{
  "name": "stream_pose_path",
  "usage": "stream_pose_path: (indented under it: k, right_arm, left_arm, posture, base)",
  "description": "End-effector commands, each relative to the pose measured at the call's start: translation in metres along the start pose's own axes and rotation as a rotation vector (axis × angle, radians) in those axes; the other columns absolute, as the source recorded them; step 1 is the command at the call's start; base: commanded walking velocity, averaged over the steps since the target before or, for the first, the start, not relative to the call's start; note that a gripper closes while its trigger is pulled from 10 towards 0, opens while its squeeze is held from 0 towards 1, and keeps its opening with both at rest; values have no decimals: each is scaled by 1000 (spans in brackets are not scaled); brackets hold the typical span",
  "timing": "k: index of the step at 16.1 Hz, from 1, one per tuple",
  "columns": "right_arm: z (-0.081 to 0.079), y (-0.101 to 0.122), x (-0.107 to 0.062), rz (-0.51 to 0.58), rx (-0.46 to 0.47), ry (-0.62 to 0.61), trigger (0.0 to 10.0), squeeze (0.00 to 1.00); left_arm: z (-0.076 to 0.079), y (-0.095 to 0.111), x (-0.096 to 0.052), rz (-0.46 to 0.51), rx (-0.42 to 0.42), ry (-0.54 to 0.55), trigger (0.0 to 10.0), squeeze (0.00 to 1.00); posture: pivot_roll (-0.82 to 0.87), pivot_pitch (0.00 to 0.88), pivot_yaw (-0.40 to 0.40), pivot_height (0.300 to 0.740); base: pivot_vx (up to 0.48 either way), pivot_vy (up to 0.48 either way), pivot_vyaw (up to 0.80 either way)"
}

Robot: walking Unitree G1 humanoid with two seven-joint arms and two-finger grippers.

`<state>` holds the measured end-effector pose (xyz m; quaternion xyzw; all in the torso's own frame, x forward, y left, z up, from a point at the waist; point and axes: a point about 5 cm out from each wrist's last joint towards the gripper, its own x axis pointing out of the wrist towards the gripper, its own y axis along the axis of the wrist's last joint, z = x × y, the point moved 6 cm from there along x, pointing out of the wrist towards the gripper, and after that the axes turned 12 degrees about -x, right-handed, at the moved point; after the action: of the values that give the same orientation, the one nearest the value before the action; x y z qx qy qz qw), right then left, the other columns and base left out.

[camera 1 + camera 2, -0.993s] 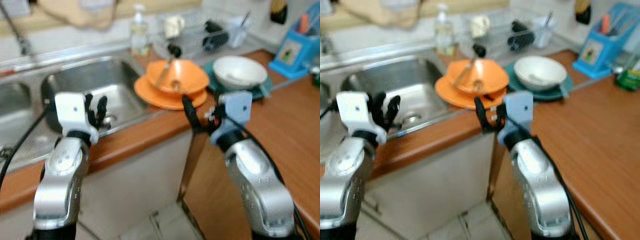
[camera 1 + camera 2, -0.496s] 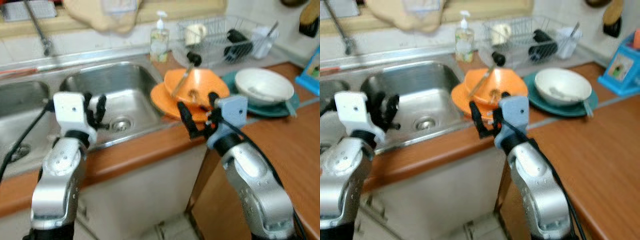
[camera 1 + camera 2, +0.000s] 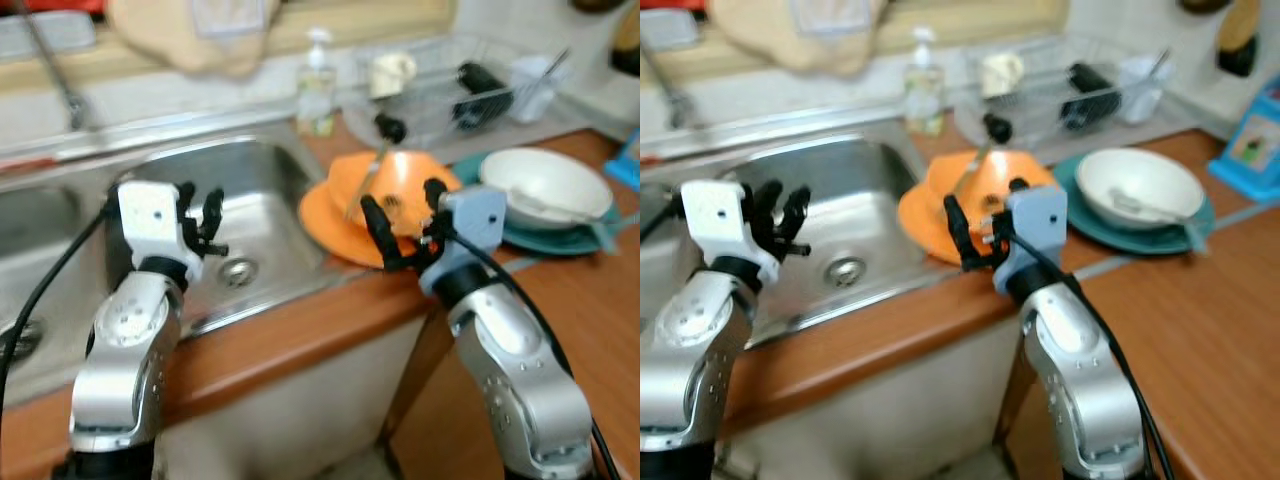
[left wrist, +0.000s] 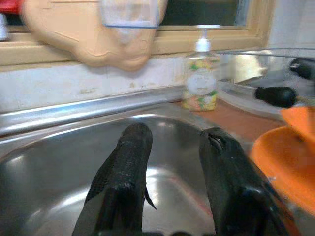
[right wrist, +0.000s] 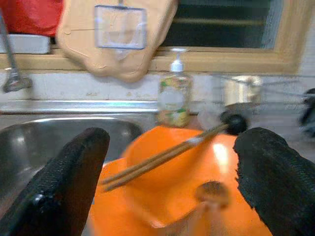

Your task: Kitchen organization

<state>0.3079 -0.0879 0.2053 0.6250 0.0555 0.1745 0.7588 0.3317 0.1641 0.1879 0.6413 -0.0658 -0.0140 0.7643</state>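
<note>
since half a second ago my right gripper has crept a bit closer to the dishes, and the whole view has slid too, so that's partly my head moving. the sink and counter haven't gone anywhere.

so where things stand: the orange bowl sits on an orange plate on the wooden counter, right at the sink's edge. a long-handled utensil with a dark knob leans in the bowl. past it is a white bowl on a teal plate, then the wire dish rack and a soap bottle by the wall.

my right fingers are spread wide, holding nothing, and in the right wrist view they frame the orange bowl dead ahead. my left gripper hovers over the sink basin, fingers parted a little, also empty.

pretty sure i'm in the approach step, lining up on the orange stack. nothing's been picked up yet, so the task is barely started imo.

next move probably means easing the right gripper forward and down onto the bowl rim or the utensil handle, then closing. the utensil is just propped there, so a bump could tip it out. the stack also sits near the basin edge, so i'd go slow.
</note>
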Motion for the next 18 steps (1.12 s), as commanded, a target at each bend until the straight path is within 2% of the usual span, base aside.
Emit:
stream_pose_path:
  k: [1, 7, 18]
  right_arm:
    - [7, 1, -1, -3, -3, -20, 10000, 1000]
    - [7, 1, -1, -8, -11, -22, 10000, 1000]
    - [11, 0, -1, -17, -29, -37, 10000, 1000]
  left_arm:
    - [7, -2, 1, -7, -2, -27, 10000, 0]
    - [9, -7, 0, -26, 3, -31, 10000, 0]
    - [13, -13, 3, -57, 2, -48, 10000, 0]
  posture:
    - [-109, 0, 55, 740]
    - [-112, 0, 56, 740]
    - [-118, 0, 62, 740]
  base:
    - [315, 0, 0]
    - [306, 0, 0]
    - [0, 0, 0]
